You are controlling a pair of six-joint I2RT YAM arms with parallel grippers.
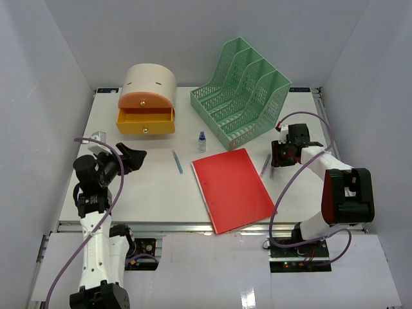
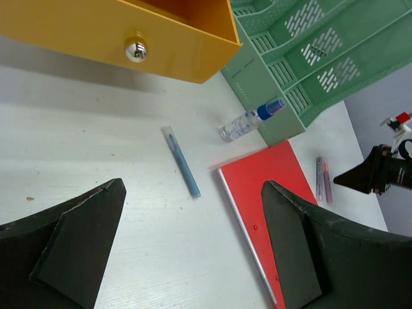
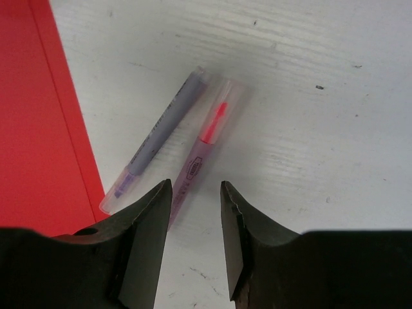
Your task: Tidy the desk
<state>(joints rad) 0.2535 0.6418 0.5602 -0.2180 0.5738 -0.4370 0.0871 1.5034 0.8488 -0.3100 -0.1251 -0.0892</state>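
Observation:
The white desk (image 1: 154,193) carries a red folder (image 1: 233,188), a blue pen (image 1: 177,161) and a small clear bottle with a blue cap (image 1: 202,141). Two pens lie side by side right of the folder (image 1: 266,164): a purple one (image 3: 158,138) and a pink-tipped one (image 3: 203,145). My right gripper (image 3: 196,187) hangs low over the pink pen's near end, its jaws a narrow gap apart with nothing clamped between them. At the desk's left, my left gripper (image 2: 193,185) stands wide open and empty, short of the blue pen (image 2: 183,162).
A beige round drawer box (image 1: 149,84) with its yellow drawer (image 1: 145,120) pulled out stands at the back. The green mesh file rack (image 1: 241,93) is to its right. My left arm's wrist camera is at the left edge.

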